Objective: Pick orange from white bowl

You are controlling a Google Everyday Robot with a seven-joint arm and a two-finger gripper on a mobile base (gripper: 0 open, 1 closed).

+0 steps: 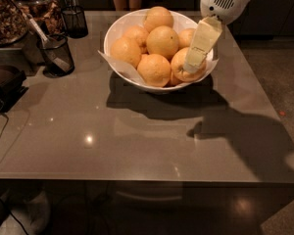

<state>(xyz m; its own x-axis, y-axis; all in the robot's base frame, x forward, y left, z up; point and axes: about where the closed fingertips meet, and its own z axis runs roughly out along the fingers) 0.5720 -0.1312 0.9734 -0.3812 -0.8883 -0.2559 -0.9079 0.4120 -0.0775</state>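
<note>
The white bowl (118, 32), lined with white paper, stands at the back middle of the grey table and holds several oranges. My gripper (193, 67) reaches down from the upper right into the bowl's right front side. It lies against a large yellow-orange orange (178, 65) and covers part of that fruit's face, but the stem scar still shows there. Another big orange (161, 42) in the bowl's middle has a small dark mark near its top.
Two dark mesh cups (56, 54) (74, 21) stand at the back left, one with a utensil in it. A container of brown food (7, 18) sits beside them and a dark appliance (2, 84) at the left edge. The table's (137, 141) front edge is near.
</note>
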